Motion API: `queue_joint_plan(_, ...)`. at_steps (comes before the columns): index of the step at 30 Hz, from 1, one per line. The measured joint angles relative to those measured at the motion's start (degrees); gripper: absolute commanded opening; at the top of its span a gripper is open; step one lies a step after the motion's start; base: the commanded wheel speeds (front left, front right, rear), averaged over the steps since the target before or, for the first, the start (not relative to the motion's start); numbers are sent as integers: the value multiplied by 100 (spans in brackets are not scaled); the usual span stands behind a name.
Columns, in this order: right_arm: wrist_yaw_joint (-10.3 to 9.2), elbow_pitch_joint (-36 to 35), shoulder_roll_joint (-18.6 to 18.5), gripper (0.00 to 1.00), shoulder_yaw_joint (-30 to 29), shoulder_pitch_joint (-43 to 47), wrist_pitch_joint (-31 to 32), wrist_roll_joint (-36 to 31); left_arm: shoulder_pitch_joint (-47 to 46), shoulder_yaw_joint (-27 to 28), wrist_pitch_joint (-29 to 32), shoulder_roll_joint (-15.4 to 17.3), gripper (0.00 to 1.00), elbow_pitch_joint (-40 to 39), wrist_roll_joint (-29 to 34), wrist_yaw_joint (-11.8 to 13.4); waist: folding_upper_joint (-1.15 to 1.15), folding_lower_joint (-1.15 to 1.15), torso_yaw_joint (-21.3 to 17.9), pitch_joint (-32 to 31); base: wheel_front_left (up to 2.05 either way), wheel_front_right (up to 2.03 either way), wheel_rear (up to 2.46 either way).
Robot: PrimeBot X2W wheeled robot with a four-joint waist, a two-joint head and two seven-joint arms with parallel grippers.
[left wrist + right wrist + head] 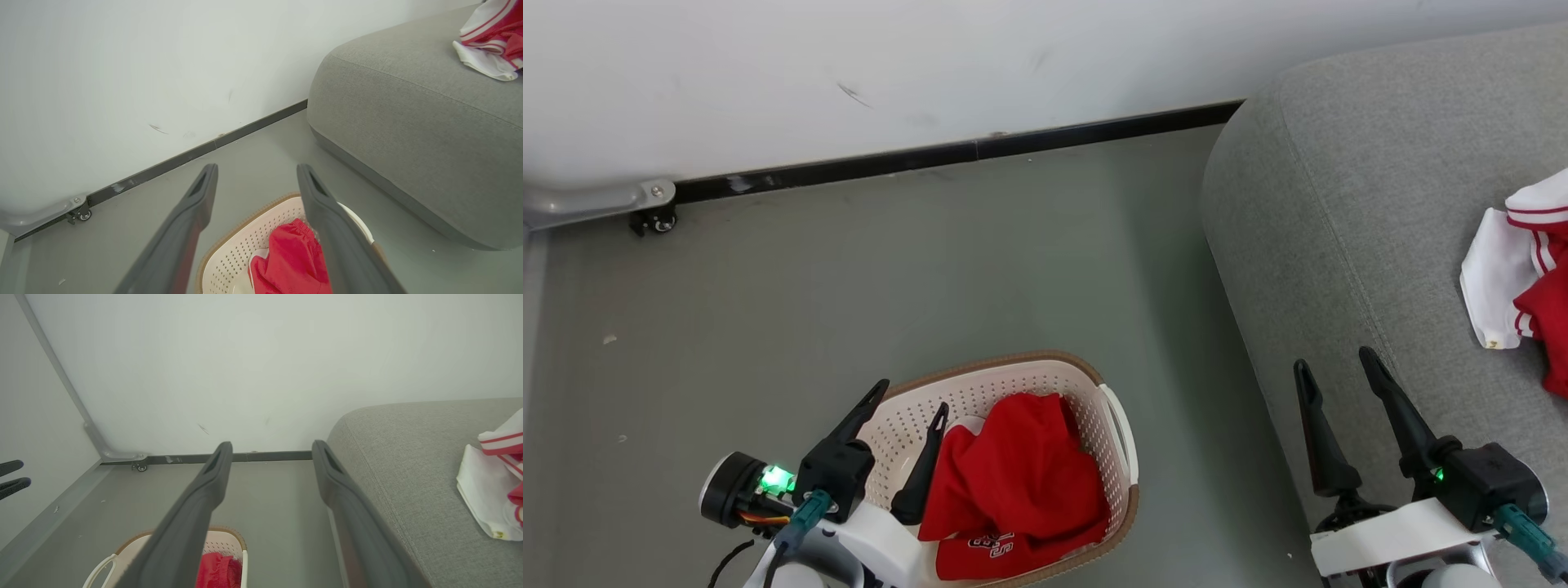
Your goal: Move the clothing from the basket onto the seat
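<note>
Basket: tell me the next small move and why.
Probably lower the left gripper, open over the basket, onto the red logo garment lying inside and close on it. One red-and-white garment already lies on the grey sofa; this one does not.

The left gripper [913, 395] is two long, matte black, tapering fingers [919, 482] set in a boxy black plastic housing [837, 478]. Just left of that housing a small green light [778, 478] glows on a stubby black cylinder with a pale rim [725, 490]; under the housing run thin orange and yellow wires [764, 517], a teal plug [809, 508] and a smooth white wrist shell [882, 543]. The right gripper [1333, 359] is the same build, with a black housing [1494, 482], green dot [1439, 474], teal connector [1523, 529] and white shell [1396, 535], and seen close each finger is dark grey with a narrow recessed slot [199, 185] near its tip.
</note>
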Motion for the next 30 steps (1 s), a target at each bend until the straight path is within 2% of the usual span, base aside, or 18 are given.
queue_joint_plan(30, 0, -232, 14, 100, -142, -986, -246, 154, -1027, -431, 177, -194, 100, 1127, 385, -275, 0, 0, -540, 1538, 0, 0, 0)
